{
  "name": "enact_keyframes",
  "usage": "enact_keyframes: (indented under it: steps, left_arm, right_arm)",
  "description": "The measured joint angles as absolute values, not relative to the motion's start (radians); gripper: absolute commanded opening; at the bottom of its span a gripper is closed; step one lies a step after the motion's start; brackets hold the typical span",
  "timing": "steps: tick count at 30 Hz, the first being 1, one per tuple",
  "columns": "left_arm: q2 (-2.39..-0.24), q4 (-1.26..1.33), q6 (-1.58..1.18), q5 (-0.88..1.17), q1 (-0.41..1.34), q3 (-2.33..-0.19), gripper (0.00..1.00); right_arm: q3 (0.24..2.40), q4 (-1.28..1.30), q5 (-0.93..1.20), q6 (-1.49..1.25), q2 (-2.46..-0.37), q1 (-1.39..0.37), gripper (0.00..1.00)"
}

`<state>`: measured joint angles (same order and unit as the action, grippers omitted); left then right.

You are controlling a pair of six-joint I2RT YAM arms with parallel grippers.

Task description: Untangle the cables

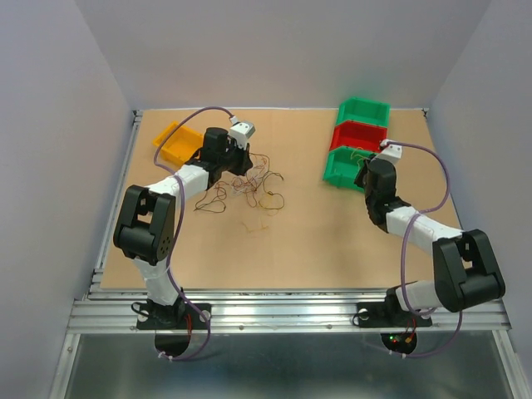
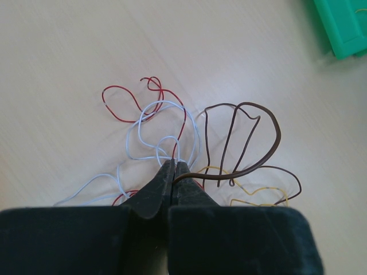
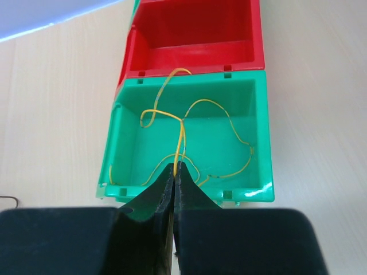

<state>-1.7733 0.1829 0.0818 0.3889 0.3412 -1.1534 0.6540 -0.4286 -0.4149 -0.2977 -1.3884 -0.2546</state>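
Note:
The cables [image 1: 249, 187] lie as loose thin loops on the tan table, left of centre. In the left wrist view a red cable [image 2: 123, 97], a whitish cable [image 2: 149, 129], a brown cable [image 2: 252, 137] and a yellow cable [image 2: 261, 192] spread out ahead of the fingers. My left gripper [image 2: 174, 167] is shut on the brown cable, which comes out of its right side. My right gripper [image 3: 178, 168] is shut on a yellow cable [image 3: 182, 134] that curls inside the nearest green bin [image 3: 261, 132]. From above, the left gripper [image 1: 241, 164] sits at the clump's edge and the right gripper [image 1: 363, 173] at the green bin.
Three bins stand in a row at the back right: green [image 1: 337, 170], red [image 1: 357, 135], green [image 1: 363, 110]. A yellow bin [image 1: 176, 143] stands at the back left, beside the left arm. A green bin corner [image 2: 344, 28] shows in the left wrist view.

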Motion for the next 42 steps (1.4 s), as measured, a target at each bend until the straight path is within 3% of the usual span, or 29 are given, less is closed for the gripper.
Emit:
enact_keyframes:
  steps: [18,32,42]
  left_arm:
    - [-1.768,0.183,0.082,0.389,0.347,-1.153,0.00]
    - [-1.758,0.182,0.088,0.389,0.348,-1.152,0.00]
    - [-1.756,0.183,0.089,0.388,0.352,-1.152,0.00]
  right_arm:
    - [0.653,-0.338,-0.489,-0.318,-1.323,-0.283,0.01]
    - [0.863,-0.206,-0.469,-0.317,-1.565,-0.274,0.00]
    - [1.131,-0.031,-0.367,-0.324,-1.747,-0.196,0.01]
